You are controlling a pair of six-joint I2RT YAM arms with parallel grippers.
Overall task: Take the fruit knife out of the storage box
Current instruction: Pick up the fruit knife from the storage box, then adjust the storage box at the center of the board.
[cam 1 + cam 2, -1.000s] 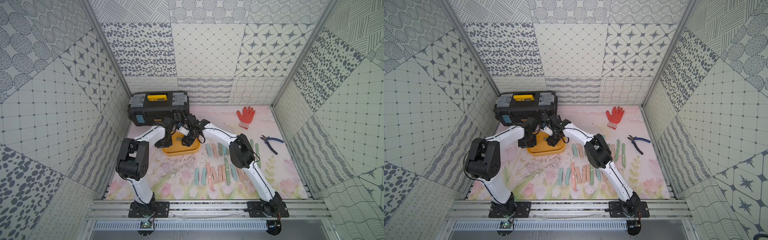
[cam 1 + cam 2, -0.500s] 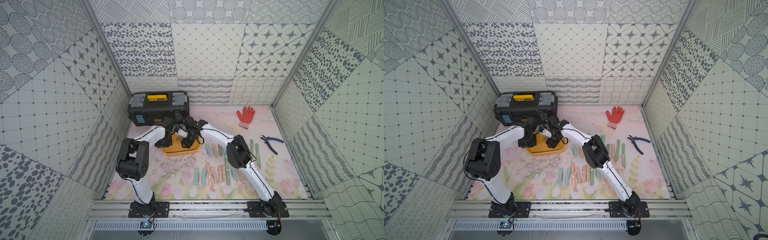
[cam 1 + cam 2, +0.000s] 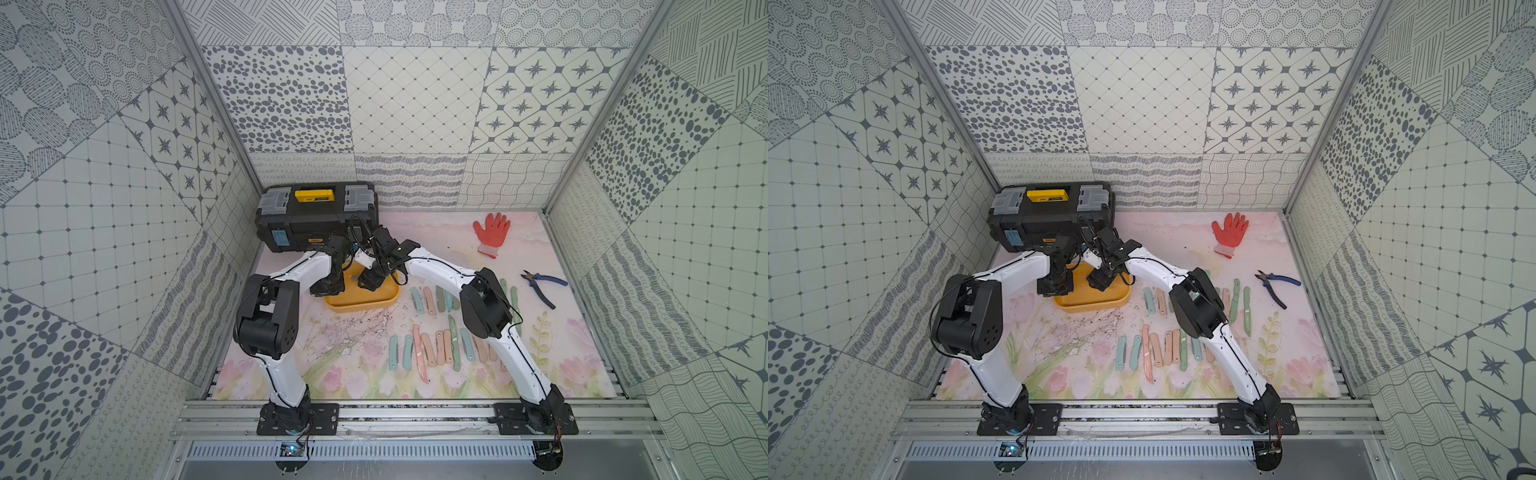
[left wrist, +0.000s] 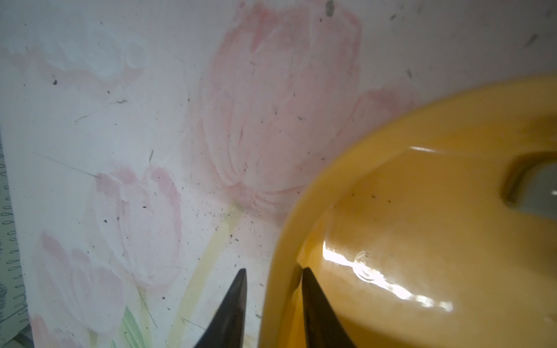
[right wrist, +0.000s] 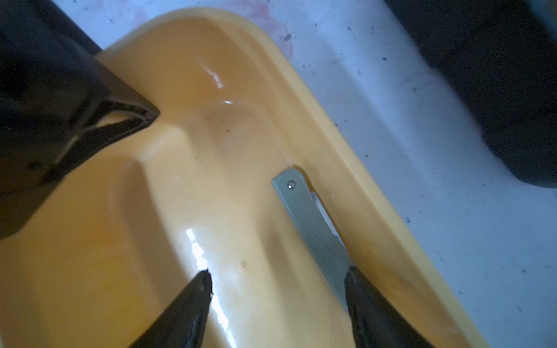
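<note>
Left of centre in a top view, one storage box (image 3: 361,302) holds one fruit knife (image 5: 310,229); right gripper (image 5: 277,272) spread over it, left gripper (image 4: 273,271) astride the rim.

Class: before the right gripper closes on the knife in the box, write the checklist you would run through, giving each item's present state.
1. Box steadied: not ok, the left gripper is astride its rim but not closed on it.
2. Right gripper open: ok.
3. Knife between its fingers: not ok, one covers the knife's end.
4. Finger room between knife and box wall: cannot tell.
</note>
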